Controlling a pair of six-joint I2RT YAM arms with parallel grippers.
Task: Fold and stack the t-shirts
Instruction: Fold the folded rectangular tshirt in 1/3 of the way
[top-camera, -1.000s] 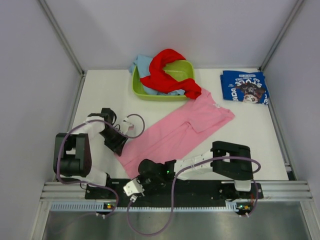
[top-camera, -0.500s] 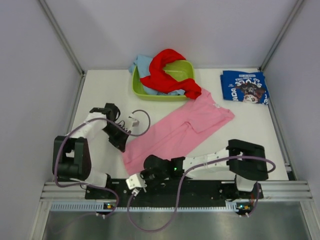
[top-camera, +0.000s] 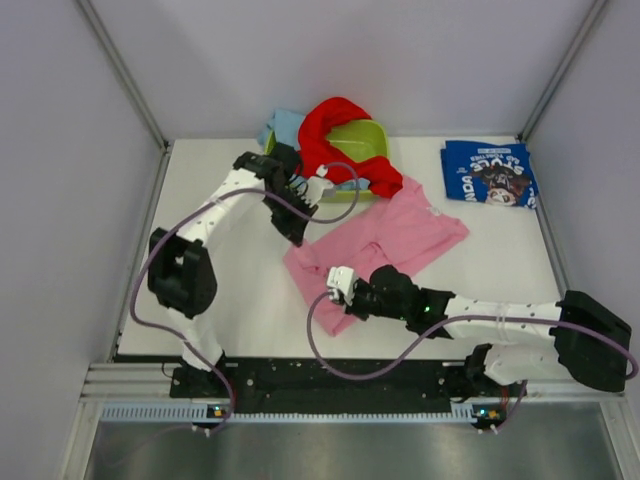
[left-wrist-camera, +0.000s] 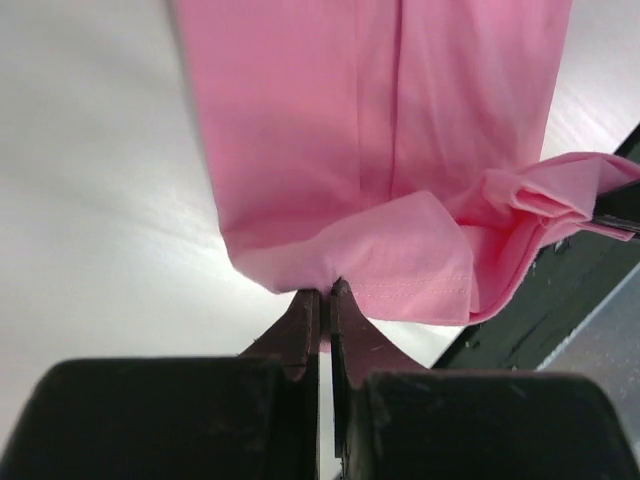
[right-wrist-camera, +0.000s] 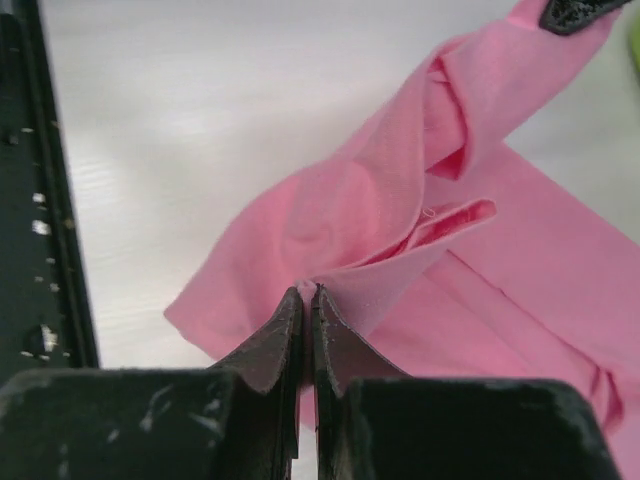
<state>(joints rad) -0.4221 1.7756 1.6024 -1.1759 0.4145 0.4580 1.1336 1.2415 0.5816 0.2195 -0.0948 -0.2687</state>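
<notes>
While left fingers (left-wrist-camera: 300, 322) and right fingers (right-wrist-camera: 272, 345) each pinch the pink shirt (top-camera: 405, 232), its near edge seems folded over.

Left claw (left-wrist-camera: 322, 292) pinches hem of pink shirt (left-wrist-camera: 380, 120), seemingly lifted.

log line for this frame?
left gripper: shut on plain pink cloth t-shirt edge | right gripper: shut on same shirt | navy printed t-shirt: folded, far right
</notes>
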